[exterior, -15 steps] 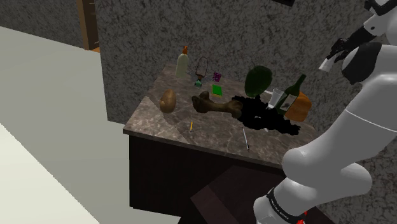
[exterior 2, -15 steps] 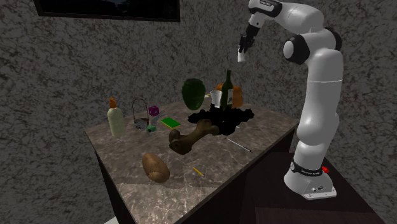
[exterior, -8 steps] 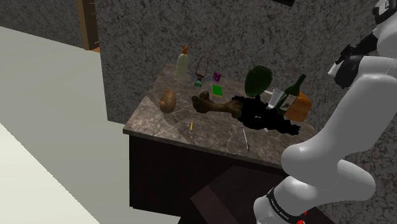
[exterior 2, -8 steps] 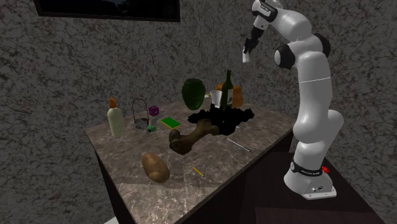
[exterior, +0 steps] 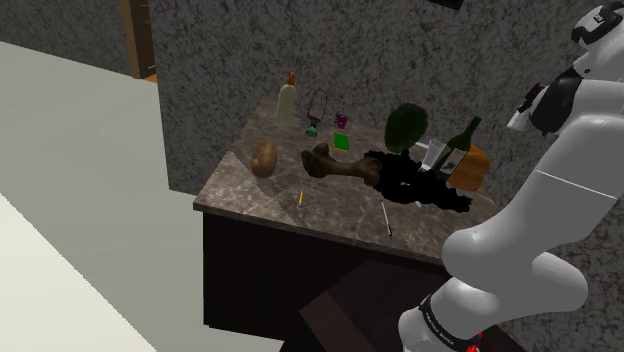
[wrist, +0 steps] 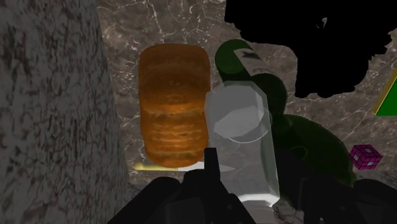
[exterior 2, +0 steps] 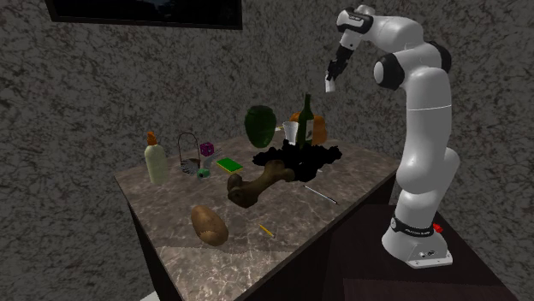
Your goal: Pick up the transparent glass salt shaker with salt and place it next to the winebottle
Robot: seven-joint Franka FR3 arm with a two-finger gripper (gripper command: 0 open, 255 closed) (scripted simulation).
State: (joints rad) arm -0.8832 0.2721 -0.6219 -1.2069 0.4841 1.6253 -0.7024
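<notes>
Veined counter (exterior: 340,205) against speckled wall (exterior: 400,50); claw (exterior 2: 330,77) grips shaker (wrist: 238,118).

One table (exterior 2: 299,221), over a dozen things, and not a single pair among them!
Down the line it ran: one white bottle (exterior 2: 155,162), one wire frame (exterior 2: 186,162), one purple cube (exterior 2: 206,150), one green flat square (exterior 2: 228,164), one bone-shaped piece (exterior 2: 257,182), one brown lump (exterior 2: 209,225), one yellow pencil (exterior 2: 266,230), one silver rod (exterior 2: 323,195), one dark green vase (exterior 2: 259,126), one wine bottle (exterior 2: 306,118), one glass shaker (wrist: 238,111), one orange stack (wrist: 174,105) and one black mass (exterior 2: 308,156).
</notes>
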